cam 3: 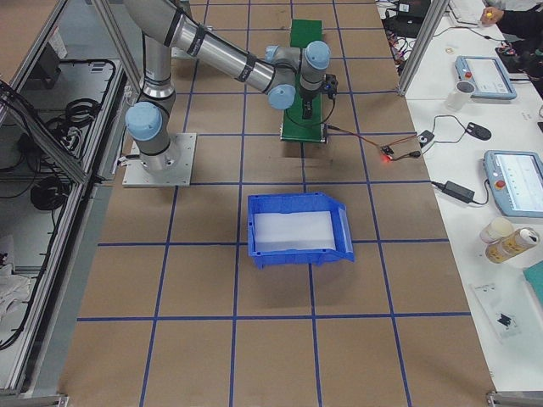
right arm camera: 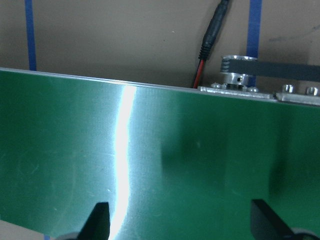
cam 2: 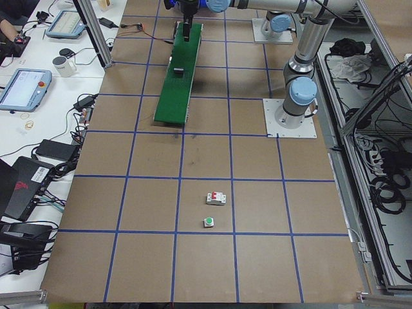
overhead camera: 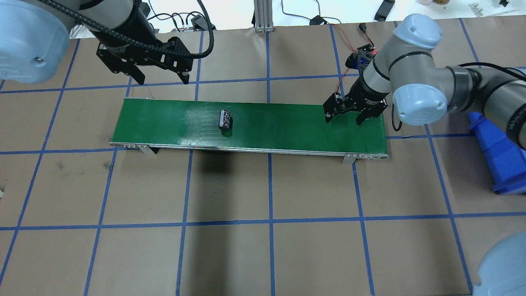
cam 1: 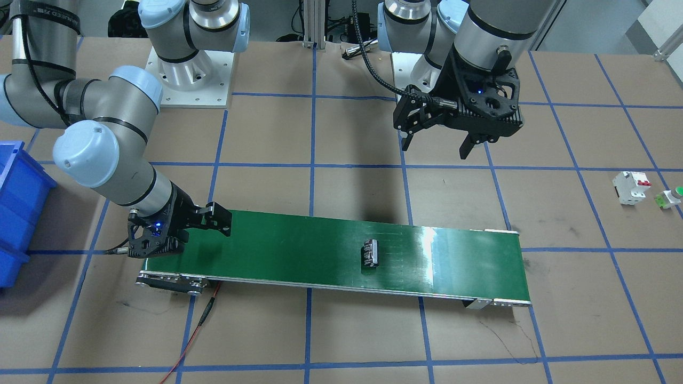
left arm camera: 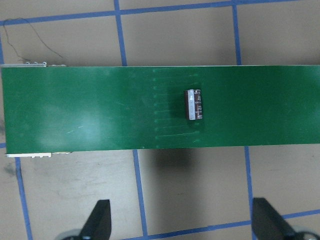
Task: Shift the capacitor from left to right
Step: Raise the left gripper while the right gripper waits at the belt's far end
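Lying on belt (overhead camera: pixel 287 123), capacitor (overhead camera: pixel 225 119) untouched; left hand (overhead camera: pixel 164 81) released nearby, right hand (overhead camera: pixel 343 121) released over belt end.

The small black striped cylindrical capacitor (overhead camera: pixel 225 119) lies on its side on the long green flat conveyor belt (overhead camera: pixel 287 127), below the raised left hand (overhead camera: pixel 164 80) and well apart from the right hand (overhead camera: pixel 343 120), which hangs low over the belt's other end. On the brown paper-covered tabletop (overhead camera: pixel 263 197), far out past the left hand and away from the right one, the white boxy circuit breaker (cam 1: pixel 631 188) stands just beside the small green-capped push button (cam 1: pixel 671 197), the button farther out. The blue open plastic bin (cam 3: pixel 288 257) sits on the tabletop beyond the right hand, on the side away from the left.
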Available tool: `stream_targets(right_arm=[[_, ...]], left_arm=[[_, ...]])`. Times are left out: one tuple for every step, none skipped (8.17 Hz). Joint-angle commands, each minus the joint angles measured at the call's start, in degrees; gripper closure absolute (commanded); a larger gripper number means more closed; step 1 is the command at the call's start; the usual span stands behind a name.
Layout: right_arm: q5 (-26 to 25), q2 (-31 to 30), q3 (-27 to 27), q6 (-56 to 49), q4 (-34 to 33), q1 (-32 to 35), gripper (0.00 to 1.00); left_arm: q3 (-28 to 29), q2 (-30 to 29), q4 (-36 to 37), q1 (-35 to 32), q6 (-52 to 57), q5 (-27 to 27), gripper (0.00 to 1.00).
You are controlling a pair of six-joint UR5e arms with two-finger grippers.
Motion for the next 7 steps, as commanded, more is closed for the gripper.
stream_targets(right_arm=[[-0.6,0.1,-0.2,-0.2,2.0,0.0,0.0],[-0.5,0.3,-0.2,-0.2,2.0,0.0,0.0],[-0.6,0.4,-0.2,0.0,2.0,0.1,0.0],[-0.6,0.4,-0.2,0.0,1.9,0.0,0.0],[-0.5,0.7,-0.2,0.0,1.9,0.1,0.0],[-0.5,1.0,-0.2,0.0,1.9,0.1,0.0],[-0.5,1.1,-0.2,0.0,1.9,0.0,0.0]], left_arm=[[0.1,0.1,0.3,0.0,0.6,5.1,0.0],[0.1,0.1,0.2,0.0,0.6,5.1,0.0],[0.1,0.1,0.3,0.0,0.6,5.1,0.0],[0.1,0.1,0.3,0.0,0.3,5.0,0.0],[-0.4,0.1,0.3,0.0,0.1,4.3,0.0],[-0.4,0.1,0.3,0.0,0.1,2.9,0.0],[-0.4,0.1,0.3,0.0,0.1,2.8,0.0]])
